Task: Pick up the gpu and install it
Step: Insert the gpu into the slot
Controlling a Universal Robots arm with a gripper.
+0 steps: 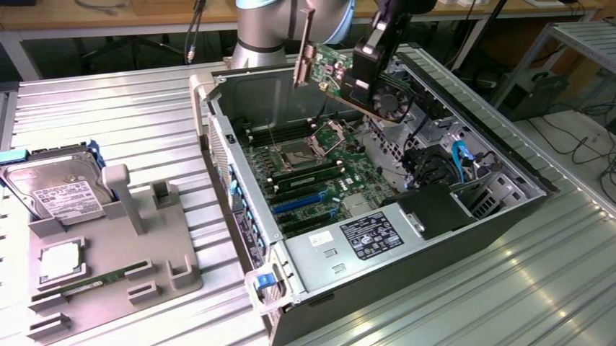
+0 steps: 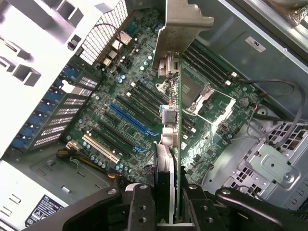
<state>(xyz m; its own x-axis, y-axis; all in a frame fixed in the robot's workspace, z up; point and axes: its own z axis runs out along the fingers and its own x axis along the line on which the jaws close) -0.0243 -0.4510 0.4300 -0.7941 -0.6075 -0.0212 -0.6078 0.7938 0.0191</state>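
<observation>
The gpu (image 1: 339, 76) hangs in the air above the open computer case (image 1: 500, 155), a green card with a black fan (image 1: 393, 99) on one face and a pale metal bracket (image 1: 305, 47) at its end. My gripper (image 1: 371, 61) is shut on the card's edge. In the wrist view the gpu (image 2: 172, 144) runs edge-on between my fingers (image 2: 143, 211), its bracket (image 2: 181, 24) at the far end. Below it lies the motherboard (image 2: 144, 106) with its blue slot (image 2: 131, 119) and black slots beside it.
A grey fixture tray (image 1: 106, 267) at the exterior view's left holds a silver hard drive (image 1: 60, 191), a processor (image 1: 60, 259) and a green memory stick (image 1: 91, 282). Inside the case are the power supply (image 1: 371, 234), an open CPU socket (image 1: 339, 133) and blue cables (image 1: 460, 158).
</observation>
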